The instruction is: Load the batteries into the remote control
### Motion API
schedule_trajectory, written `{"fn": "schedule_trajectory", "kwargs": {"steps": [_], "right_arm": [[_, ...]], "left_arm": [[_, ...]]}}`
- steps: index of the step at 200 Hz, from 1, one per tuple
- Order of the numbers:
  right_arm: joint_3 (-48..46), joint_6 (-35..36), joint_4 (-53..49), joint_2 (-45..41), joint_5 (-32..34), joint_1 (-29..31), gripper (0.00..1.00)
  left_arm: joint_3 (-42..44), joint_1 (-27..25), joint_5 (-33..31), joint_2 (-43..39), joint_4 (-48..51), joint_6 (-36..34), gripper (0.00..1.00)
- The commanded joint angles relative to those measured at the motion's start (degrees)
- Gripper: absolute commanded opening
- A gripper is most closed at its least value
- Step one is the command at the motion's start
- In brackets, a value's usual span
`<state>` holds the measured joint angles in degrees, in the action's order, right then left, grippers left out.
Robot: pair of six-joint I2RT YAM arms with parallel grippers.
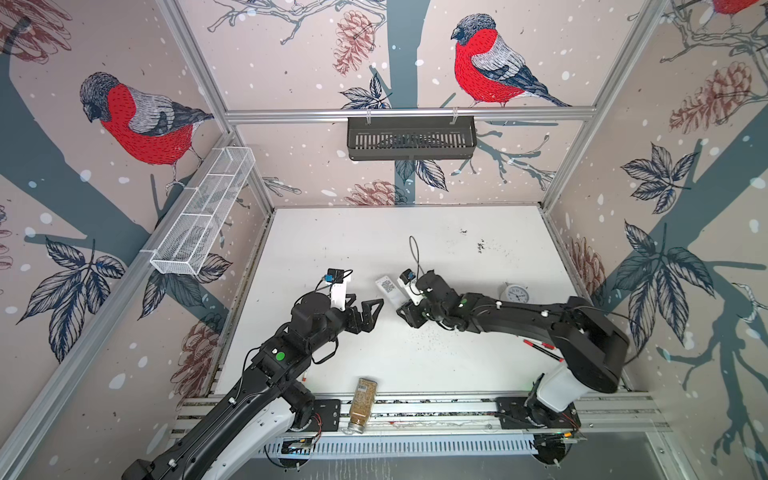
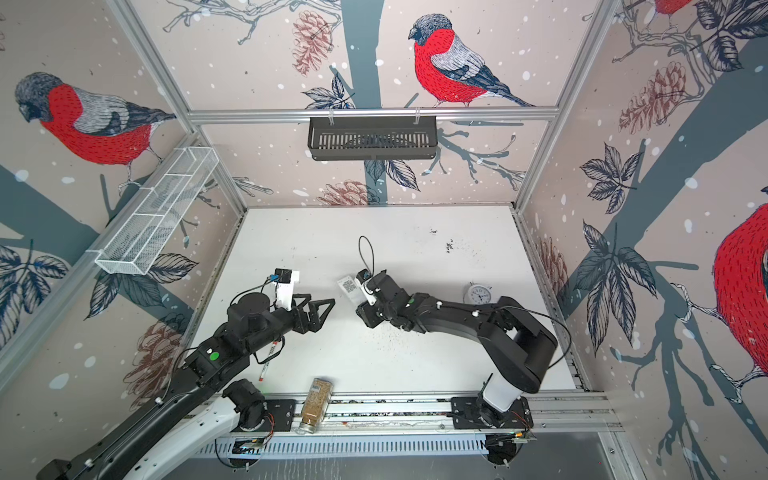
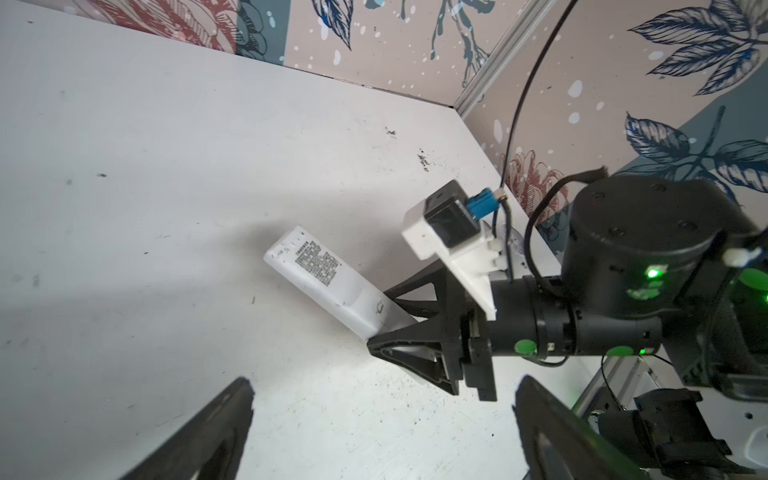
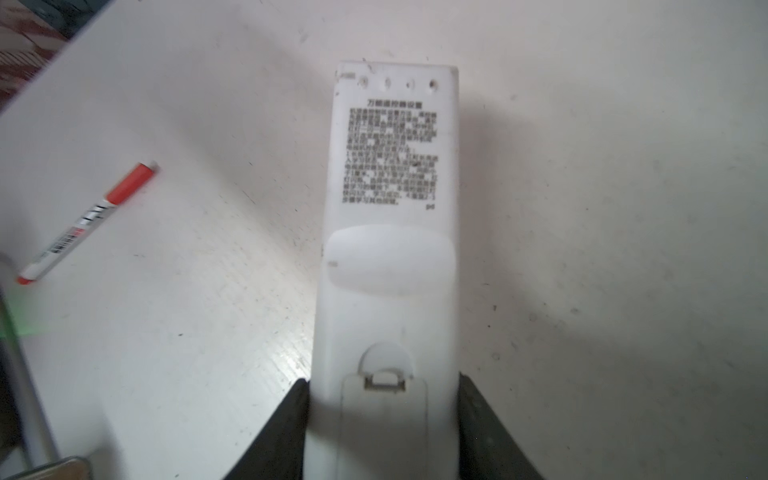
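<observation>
Bird-print walls box in a white desk point(image 1: 374, 249). Right end effector point(image 4: 384, 419) is clamped on the remote control point(image 1: 387, 287) by one end, jaws abt half closed against its long sides. Remote sits near desk centre, plain back w/ printed label facing up, battery cover on. Left end effector point(image 1: 368, 306) hangs just beside it, jaws fully spread, holding nothing. Red-capped pen point(image 4: 89, 220) and alarm clock point(image 1: 517, 294) lie apart.
</observation>
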<state>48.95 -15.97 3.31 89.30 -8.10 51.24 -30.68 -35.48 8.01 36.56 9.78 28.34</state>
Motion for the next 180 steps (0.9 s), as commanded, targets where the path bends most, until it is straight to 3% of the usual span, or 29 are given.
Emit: {"fn": "schedule_trajectory", "kwargs": {"steps": [1,41,93,128,180], "right_arm": [[-2.6,1.5,6.6,-5.7,-12.9,-2.7,0.47],[-7.0,-0.7,11.9,-15.4,-29.8,-10.7,0.45],[-10.4,-3.1,18.2,-22.7,-44.0,-13.4,0.45],[-13.7,-9.3,30.0,-24.8,-51.4,-12.5,0.44],[-13.4,-9.3,33.1,-24.3,-53.9,-7.8,0.43]], "left_arm": [[1.5,0.1,6.5,1.2,-14.3,1.0,0.98],[4.1,0.0,14.5,2.6,-27.2,2.6,0.98],[7.2,-0.5,22.6,0.9,-38.5,3.5,0.98],[8.7,-0.8,24.8,1.0,-44.0,5.2,0.98],[8.9,-1.4,27.1,3.5,-49.8,6.5,0.98]]}}
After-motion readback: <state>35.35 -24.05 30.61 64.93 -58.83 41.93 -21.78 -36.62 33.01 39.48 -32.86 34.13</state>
